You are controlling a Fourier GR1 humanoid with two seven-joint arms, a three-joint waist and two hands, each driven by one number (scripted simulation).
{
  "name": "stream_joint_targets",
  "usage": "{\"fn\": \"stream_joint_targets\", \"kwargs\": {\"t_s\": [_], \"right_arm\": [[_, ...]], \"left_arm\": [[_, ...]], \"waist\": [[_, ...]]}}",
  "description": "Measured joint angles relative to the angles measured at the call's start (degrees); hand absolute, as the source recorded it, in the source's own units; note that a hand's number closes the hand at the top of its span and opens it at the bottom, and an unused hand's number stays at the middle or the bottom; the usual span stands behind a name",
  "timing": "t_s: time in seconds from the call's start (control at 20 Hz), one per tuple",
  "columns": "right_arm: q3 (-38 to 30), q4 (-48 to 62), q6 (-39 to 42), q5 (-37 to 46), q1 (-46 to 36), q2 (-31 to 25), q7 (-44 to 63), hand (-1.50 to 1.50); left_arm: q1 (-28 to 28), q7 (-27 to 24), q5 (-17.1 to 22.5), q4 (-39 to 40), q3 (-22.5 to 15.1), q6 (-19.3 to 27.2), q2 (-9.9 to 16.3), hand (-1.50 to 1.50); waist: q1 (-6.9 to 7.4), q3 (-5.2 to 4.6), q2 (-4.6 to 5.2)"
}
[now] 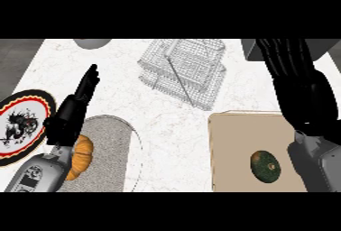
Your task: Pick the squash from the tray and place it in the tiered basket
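While the green squash (265, 166) lies on the tan tray (233, 135), no hand is holding it.

The right hand (283, 58) is up over the counter (133, 63) past the tray, near the wire tiered basket (183, 72), but I cannot tell if its fingers are apart or together. The left hand (83, 90) points up with straight fingers, holding nothing. Under its arm sits an orange pumpkin (81, 158) on a grey plate (110, 135). A red-rimmed plate (20, 124) is at the left edge.
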Motion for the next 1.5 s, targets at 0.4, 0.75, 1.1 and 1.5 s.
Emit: {"fn": "stream_joint_targets", "kwargs": {"t_s": [0.4,0.75,1.1,1.5], "right_arm": [[-9.72,-0.57,-7.64,4.66,21.36,0.18,-11.62,-1.5],[-15.82,3.24,-13.83,7.56,40.06,10.08,-30.88,-1.5],[-11.29,-4.34,-20.95,22.0,58.48,10.85,-33.59,-1.5],[-6.52,-16.69,-33.56,42.25,77.27,13.31,-18.55,-1.5]], "left_arm": [[4.53,3.4,6.3,2.41,2.14,-1.36,-2.8,0.0],[6.48,5.22,11.58,2.65,2.36,-5.3,-4.37,0.0],[5.82,5.7,12.75,3.57,2.43,-7.59,-4.74,0.0],[5.02,6.11,12.29,3.5,1.84,-7.99,-5.15,0.0]], "waist": [[-6.63,-1.21,-0.55],[-5.11,-1.36,-0.88],[-3.31,-1.68,-0.82],[-2.03,-1.99,-0.05]]}}
